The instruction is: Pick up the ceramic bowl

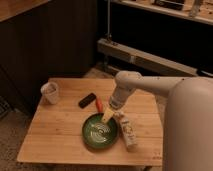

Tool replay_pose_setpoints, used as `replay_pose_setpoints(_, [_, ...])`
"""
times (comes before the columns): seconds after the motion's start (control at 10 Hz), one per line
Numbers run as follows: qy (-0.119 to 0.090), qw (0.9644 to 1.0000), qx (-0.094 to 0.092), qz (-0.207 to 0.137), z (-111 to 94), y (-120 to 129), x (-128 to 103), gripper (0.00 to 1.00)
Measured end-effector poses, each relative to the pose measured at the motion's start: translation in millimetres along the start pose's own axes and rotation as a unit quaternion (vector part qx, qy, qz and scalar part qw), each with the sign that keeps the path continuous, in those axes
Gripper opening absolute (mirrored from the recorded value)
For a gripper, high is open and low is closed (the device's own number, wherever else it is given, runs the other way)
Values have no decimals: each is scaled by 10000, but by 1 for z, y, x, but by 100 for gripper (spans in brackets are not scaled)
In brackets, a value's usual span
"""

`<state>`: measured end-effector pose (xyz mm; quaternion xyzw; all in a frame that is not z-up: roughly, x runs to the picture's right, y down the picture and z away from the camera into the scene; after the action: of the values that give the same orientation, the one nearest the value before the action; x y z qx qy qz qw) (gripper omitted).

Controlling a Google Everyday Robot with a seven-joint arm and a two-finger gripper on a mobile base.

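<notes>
Ceramic bowl [100, 132], jaws at its far-right rim

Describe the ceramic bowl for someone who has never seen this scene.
On the wooden table, look near the front edge, centre, just below the pincer. The ceramic bowl is the wide, shallow dark-green dish with pale swirls, unlike the small white cup.
</notes>
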<state>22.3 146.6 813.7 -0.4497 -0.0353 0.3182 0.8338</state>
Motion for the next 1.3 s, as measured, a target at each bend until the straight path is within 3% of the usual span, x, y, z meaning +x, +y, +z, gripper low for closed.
replay_pose_setpoints(1.3, [229,9995,-16,210,36,-10,17,77])
